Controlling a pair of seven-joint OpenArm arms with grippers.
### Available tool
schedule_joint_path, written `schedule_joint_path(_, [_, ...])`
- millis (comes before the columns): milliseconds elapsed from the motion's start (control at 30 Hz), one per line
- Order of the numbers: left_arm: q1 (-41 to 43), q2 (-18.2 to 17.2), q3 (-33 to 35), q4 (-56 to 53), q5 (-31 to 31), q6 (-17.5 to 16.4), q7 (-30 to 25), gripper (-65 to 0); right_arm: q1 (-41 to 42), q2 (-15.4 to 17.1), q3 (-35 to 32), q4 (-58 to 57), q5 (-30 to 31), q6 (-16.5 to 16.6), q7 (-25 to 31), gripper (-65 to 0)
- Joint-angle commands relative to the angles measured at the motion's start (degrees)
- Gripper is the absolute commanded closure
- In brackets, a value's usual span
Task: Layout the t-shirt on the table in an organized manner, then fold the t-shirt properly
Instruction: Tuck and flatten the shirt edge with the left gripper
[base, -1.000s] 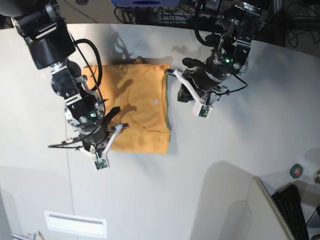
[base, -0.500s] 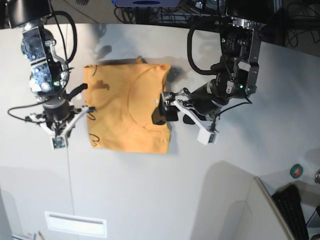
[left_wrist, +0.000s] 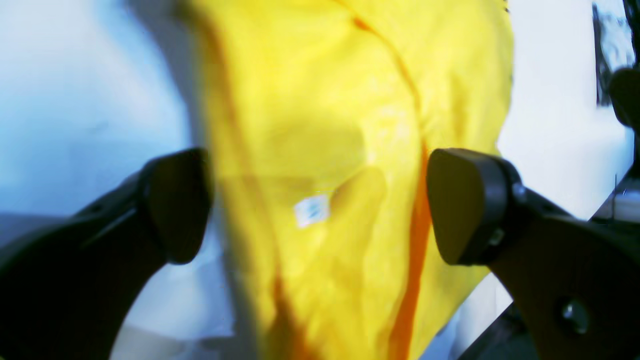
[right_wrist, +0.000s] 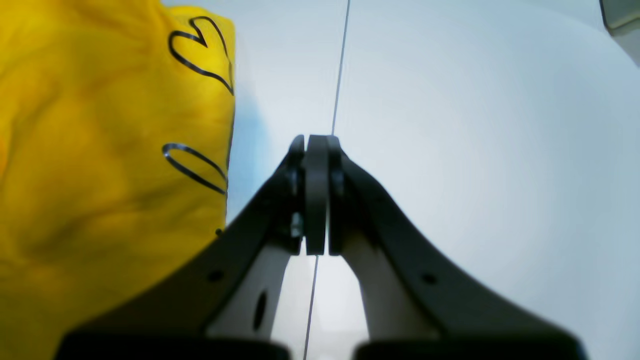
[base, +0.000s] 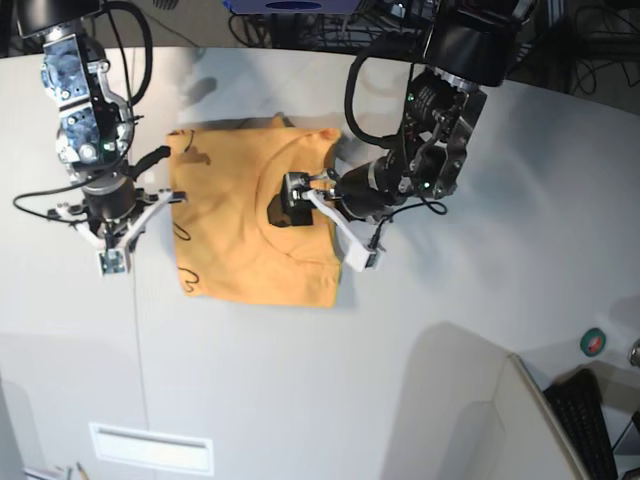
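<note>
Item: the t-shirt, orange-yellow, lying as a partly folded rectangle on the table, a little toward ten o'clock from the centre of the base view; thin black scribble marks run along its nine o'clock edge, a small white neck tag lies inside the collar curve, and its three o'clock edge looks slightly rumpled. Left gripper: poised over the collar area at the shirt's three o'clock side, jaws spread wide, one dark pad on either side of the tag in the wrist view, nothing between them but the cloth below; contact with the fabric cannot be told. Right gripper: off the shirt at its nine o'clock side, over bare table near the dark seam line, jaws pressed together and empty. Step in hand, by judgement: the left gripper taking hold of the collar-side layer for another fold or a straightening. Handling notes: descend squarely so both pads meet cloth, pinch only the layers meant to travel, close fully before lifting, and carry the edge low and parallel to the opposite edge so the corners meet. Soft cotton may drag its lower layers along; the idle gripper could pin the scribble-marked edge.
</note>
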Motion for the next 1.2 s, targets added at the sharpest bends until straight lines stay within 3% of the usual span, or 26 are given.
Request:
schedule_joint_path(0, [-0.09, 0.25, 0.44, -0.83, 0.34, 0.48, 1.2, -60.2, 0.28, 0.55, 0.27, 1.17, -0.45, -0.19, 1.27, 0.0])
schedule_joint_path(67, [-0.36, -0.1, 0.44, -1.62, 0.34, 0.48, 1.37, -45.6, -0.33, 0.81, 0.62, 1.17, -0.45, -0.19, 1.27, 0.0])
schedule_joint_path(200, [-2.12, -2.38, 1.94, -1.88, 0.69, 0.66, 1.64, -0.3, -3.23, 1.34, 4.4, 1.17, -0.27, -0.1, 1.27, 0.0])
schedule_joint_path(367, [-10.12, -8.8, 12.84, -2.06, 0.69, 0.48, 7.18, 0.0, -7.63, 1.78, 5.98, 1.17, -0.27, -0.1, 1.36, 0.0])
schedule_joint_path(567, [-24.97, -15.04, 39.03, -1.88, 0.77, 0.4, 9.29, 0.0, -10.09, 1.51, 9.59, 1.17, -0.27, -0.1, 1.36, 0.0])
schedule_joint_path(667, [-32.8, -15.39, 54.95, -1.62, 5.87, 0.4, 9.2, 0.0, -10.97, 1.34, 11.08, 1.17, -0.27, -0.1, 1.36, 0.0])
schedule_joint_path(800, [-37.11, -11.26, 70.16, -1.71, 19.32, 0.4, 9.11, 0.0, -11.94, 1.16, 13.19, 1.17, -0.27, -0.1, 1.36, 0.0])
schedule_joint_path(900, [-35.7, -8.54, 70.8, -1.71, 32.77, 0.4, 8.5, 0.0, -13.08, 1.16, 14.34, 1.09, -0.27, -0.1, 1.36, 0.0])
schedule_joint_path(1000, [-33.5, -7.39, 70.8, -1.62, 44.47, 0.4, 1.9, 0.0, -13.87, 1.16, 14.6, 1.09, -0.27, -0.1, 1.36, 0.0])
schedule_joint_path(1067, [-31.74, -7.22, 69.01, -1.62, 49.21, -0.13, -2.76, 0.0, -14.4, 1.08, 14.6, 1.09, -0.27, -0.1, 1.36, 0.0])
schedule_joint_path(1167, [-29.72, -5.28, 64.88, -1.97, 53.79, -4.53, -6.1, 0.0, -14.57, -0.07, 14.78, 1.0, -0.27, -0.1, 1.36, 0.0])
